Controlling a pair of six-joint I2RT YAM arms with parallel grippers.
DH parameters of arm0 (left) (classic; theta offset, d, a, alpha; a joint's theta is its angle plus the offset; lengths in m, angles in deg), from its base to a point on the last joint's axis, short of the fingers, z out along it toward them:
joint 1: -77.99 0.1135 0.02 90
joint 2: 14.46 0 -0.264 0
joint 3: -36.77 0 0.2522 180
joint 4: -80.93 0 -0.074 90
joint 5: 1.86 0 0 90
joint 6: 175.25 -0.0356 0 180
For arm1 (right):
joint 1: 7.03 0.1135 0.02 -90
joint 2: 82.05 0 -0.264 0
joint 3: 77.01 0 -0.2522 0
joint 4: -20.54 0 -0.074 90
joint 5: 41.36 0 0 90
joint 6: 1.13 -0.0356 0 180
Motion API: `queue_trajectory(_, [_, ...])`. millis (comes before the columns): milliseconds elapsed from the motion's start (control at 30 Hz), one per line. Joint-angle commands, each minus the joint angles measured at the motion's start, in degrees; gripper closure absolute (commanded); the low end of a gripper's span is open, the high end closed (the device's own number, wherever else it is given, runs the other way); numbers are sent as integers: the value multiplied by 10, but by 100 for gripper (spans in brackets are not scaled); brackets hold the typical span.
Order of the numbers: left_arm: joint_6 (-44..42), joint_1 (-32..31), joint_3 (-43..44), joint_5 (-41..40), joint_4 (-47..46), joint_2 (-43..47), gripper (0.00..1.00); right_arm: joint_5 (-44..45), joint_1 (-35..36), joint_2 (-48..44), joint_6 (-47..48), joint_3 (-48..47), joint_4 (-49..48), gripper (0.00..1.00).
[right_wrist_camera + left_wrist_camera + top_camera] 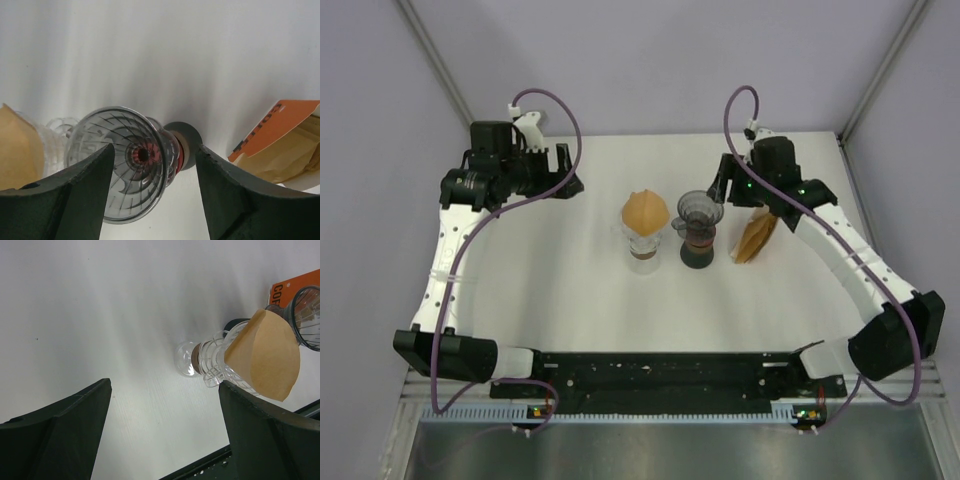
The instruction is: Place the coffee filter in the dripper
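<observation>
Seen from above, the brown paper filter stands in the clear dripper at mid-table, beside a smoky dripper on its dark base. The right gripper hangs just behind that second dripper's rim, the left gripper is well off to the side above the white table, and an orange filter packet lies near the right arm. From the left wrist, the fingers are spread wide around nothing, and the filter appears to sit tip-down in the clear dripper, rising well past its rim. From the right wrist, the jaws stand apart and empty, framing the smoky dripper, whose ribbed bowl holds no paper; the open packet shows more brown filters inside. The smoky dripper has no filter in it yet. Done well, the right arm would grip the smoky dripper's rim and set it straight without tipping either tall, top-heavy dripper, then check that the paper sits evenly rather than leaning.
</observation>
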Motion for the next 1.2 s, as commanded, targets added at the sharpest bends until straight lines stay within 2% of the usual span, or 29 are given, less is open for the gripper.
queue_trajectory(0, [-5,6,6,7,-11,23,6,-22,9,36,13,-21,28,37])
queue_trajectory(100, [-3,6,8,10,-11,22,6,-18,22,58,24,-37,45,45])
queue_trajectory(300, [-3,8,7,11,-12,21,6,-25,29,62,40,-43,55,81])
queue_trajectory(467, [-2,8,9,11,-11,20,6,-1,30,39,62,-52,60,99])
queue_trajectory(500, [-2,8,8,12,-11,21,6,2,29,37,66,-53,61,100])
queue_trajectory(667, [-4,9,8,12,-11,22,6,-3,20,47,51,-61,84,100])
queue_trajectory(833, [-5,9,8,11,-9,24,5,-65,-13,67,16,-49,93,100])
queue_trajectory(967, [-6,10,8,9,-10,26,6,-66,-23,63,9,-38,93,100])
queue_trajectory(1000, [-5,10,8,11,-9,24,6,-68,-24,66,9,-38,92,98])
queue_trajectory(1100, [-4,10,8,14,-10,23,5,-81,-26,74,12,-39,92,73])
queue_trajectory(1167, [-5,10,8,13,-10,23,5,-96,-26,79,12,-41,93,65])
